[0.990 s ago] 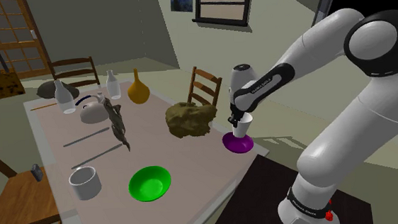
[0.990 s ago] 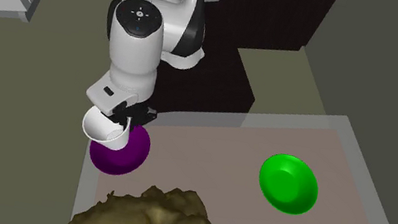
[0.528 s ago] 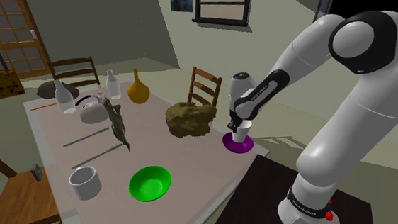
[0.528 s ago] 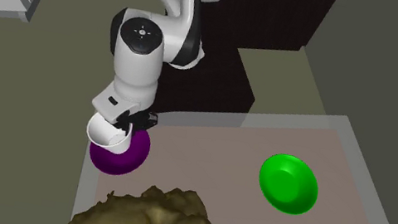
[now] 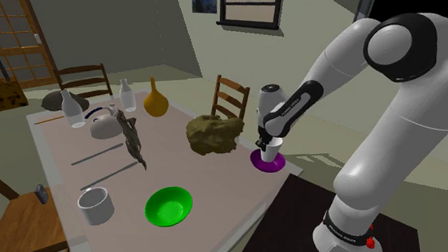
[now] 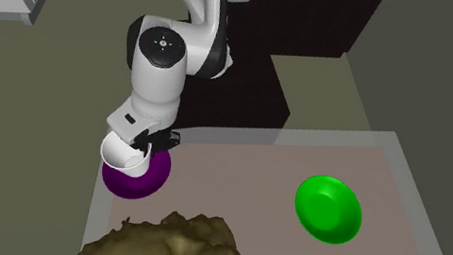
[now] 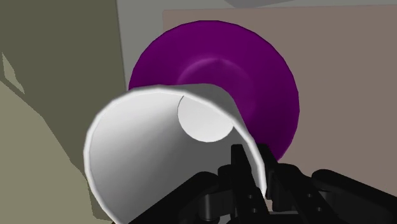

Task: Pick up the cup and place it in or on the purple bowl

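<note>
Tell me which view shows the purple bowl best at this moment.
The wrist view: the purple bowl is seen large and close, most of its round outline plain, though the white cup hides one side. The second exterior view shows the bowl from above, partly under the cup. The shoulder view shows it small, beneath the cup.

We hold our arm point(image 5: 345, 50) bent, gripper point(image 5: 269, 145) pointing down, fingers point(image 7: 236, 167) pinching the cup point(image 7: 153, 153) by its wall.

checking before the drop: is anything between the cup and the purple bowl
Nothing visible. The white cup, clasped by the tool, is directly over the purple bowl; the brown lump sits off to one side.
</note>
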`<action>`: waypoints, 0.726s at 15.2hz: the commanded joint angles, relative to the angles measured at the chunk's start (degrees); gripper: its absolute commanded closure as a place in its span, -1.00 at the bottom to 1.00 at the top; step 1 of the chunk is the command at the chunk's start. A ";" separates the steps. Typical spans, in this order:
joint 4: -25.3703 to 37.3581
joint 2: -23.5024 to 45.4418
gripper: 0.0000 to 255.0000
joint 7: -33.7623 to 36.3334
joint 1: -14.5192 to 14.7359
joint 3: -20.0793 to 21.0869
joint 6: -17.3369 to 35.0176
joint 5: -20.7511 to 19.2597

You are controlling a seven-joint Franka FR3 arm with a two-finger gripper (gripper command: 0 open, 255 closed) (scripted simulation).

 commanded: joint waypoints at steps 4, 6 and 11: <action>0.02 0.01 -1.00 0.00 0.00 0.00 0.01 0.00; 0.02 0.01 -1.00 0.00 0.00 0.00 0.01 0.00; 0.57 -8.08 -1.00 -2.43 1.67 0.72 -8.71 3.66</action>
